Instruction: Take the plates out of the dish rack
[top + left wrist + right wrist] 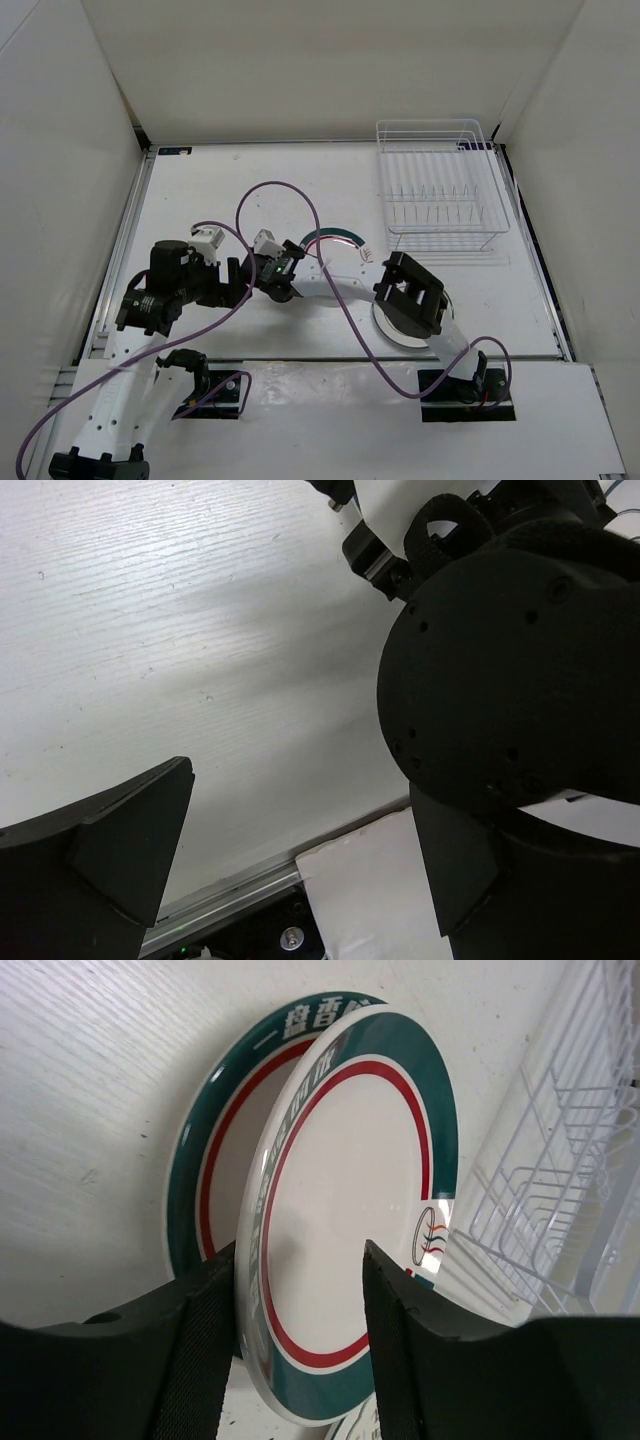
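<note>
The white wire dish rack [440,200] stands at the back right with no plates showing in it; it also shows in the right wrist view [560,1160]. A green-and-red rimmed plate [215,1130] lies on the table. A second plate of the same kind [350,1180] stands tilted over it, its near rim between the fingers of my right gripper [300,1290]. The jaws are apart and the plate's back leans on the left finger [210,1340]. In the top view these plates [335,237] lie mid-table, just beyond the right gripper [300,265]. My left gripper [300,790] is open and empty.
A white round disc [392,338] lies under the right arm's elbow, mostly hidden. The right arm's black joint [500,660] fills the right side of the left wrist view, close to the left gripper [235,280]. Purple cables [300,195] loop over the table. White walls surround it.
</note>
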Motion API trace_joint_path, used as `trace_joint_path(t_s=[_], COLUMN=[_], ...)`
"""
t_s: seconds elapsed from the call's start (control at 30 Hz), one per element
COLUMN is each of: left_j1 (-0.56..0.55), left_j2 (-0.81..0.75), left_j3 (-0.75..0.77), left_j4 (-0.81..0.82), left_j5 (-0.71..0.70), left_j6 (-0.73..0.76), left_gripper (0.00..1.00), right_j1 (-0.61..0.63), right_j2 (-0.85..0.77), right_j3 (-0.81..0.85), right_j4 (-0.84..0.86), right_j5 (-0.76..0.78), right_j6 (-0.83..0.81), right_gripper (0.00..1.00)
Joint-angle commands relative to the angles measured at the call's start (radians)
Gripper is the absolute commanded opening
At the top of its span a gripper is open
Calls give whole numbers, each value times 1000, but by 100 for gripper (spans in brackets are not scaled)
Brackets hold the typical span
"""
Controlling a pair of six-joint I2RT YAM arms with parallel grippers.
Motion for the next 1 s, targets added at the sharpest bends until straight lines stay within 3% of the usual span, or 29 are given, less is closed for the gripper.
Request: trace_joint_path(t_s=[0.0,0.13,0.27,0.3,0.37,0.77,0.97], left_j1=[-4,-4,-5,-4,-4,-5,-5], left_j2=[-9,-15,-15,-15,-15,-12,-12], left_j3=[4,4,2,4,4,4,4], left_j4=[23,21,26,21,21,23,18], left_j5=[12,6,7,6,7,14,17], left_j6=[2,-1,0,0,0,0,0], left_gripper=[100,100,100,100,100,100,100], right_j1=[15,7,-5,-5,-11,-85,-145], right_j2=[-61,-152,-215,-221,-253,-486,-585], right_j3=[66,54,40,42,45,-164,-216], right_j4=[-33,-38,-64,-90,-128,-79,-170], right_j5=[-41,-197,-220,-222,-216,-380,-302], right_j6=[17,31,28,32,32,49,95], right_gripper=[54,62,78,86,90,90,90])
